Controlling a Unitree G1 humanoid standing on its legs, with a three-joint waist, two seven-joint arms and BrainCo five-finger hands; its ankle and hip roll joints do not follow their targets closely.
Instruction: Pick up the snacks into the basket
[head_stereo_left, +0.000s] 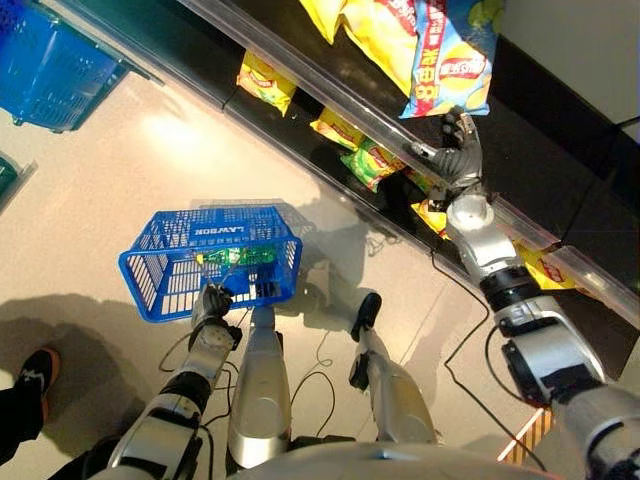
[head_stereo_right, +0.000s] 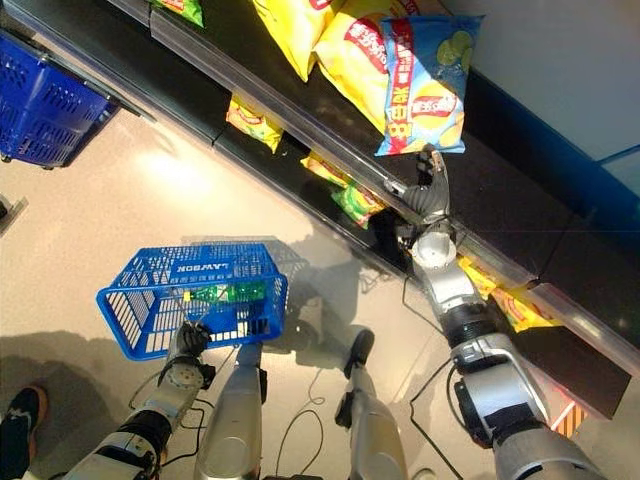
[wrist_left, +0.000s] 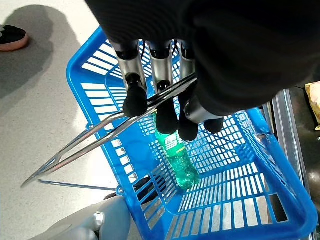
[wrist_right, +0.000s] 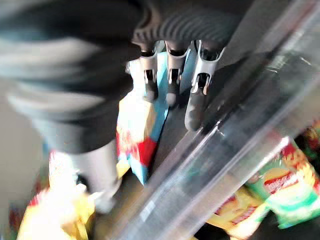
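Two hands: your right hand (head_stereo_left: 461, 150) is up at the shelf, and your left hand (head_stereo_left: 210, 304) is down low with the blue basket (head_stereo_left: 137, 277).
Right hand state: the fingers look straight and loose. They are not closed round anything yet.
Left hand state: the fingers are curled tight round the basket's wire handle (wrist_left: 100, 132).
Snack to take: the blue chip bag (head_stereo_left: 452, 58) stands on the top shelf, just past your right fingertips. Its bottom edge is touching them or very near; I cannot tell which.
Which way it lies: the bag's long side runs straight on away from the hand, so the bottom edge is the nearest part to grab.
Nearer arm: the right one, by a lot. The left hand is well apart from the shelf.
In the way: a clear shelf rail (head_stereo_left: 330, 92) runs just beside the right hand, along the shelf front.
Other snacks: yellow chip bags (head_stereo_left: 385, 35) sit beside the blue one, and a green bag (head_stereo_left: 368, 162) and a small yellow bag (head_stereo_left: 265, 80) lie on the shelf below.
Basket: a green bottle (wrist_left: 175, 150) lies inside it, but no snack yet.
Writing: the blue bag has big red and white print and a round red mark. The basket has white letters on one side.
Next move, I think: open the fingers wider and draw back from the bag, then grip it and carry it down and across to the basket.
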